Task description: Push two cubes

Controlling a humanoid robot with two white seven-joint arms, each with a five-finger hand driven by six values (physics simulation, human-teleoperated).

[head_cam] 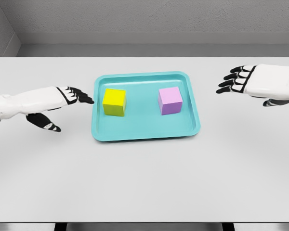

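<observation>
You have two cubes sitting in a teal tray on a pale grey table, with a hand waiting on either side.

The flat matte grey table fills your view, backed by a grey wall with a corner at upper left. Its near edge and dark legs are cut off at the bottom, and both forearms run out of the picture's sides. You can count one shallow teal rectangular tray, and two cubes well apart inside it: a yellow cube left, a pink-lilac cube right. Your left hand sits just beside the tray's left rim, dark-tipped fingers extended toward it, thumb hanging below, holding nothing. Your right hand hovers well apart from the tray's right rim, fingers spread and empty.
</observation>
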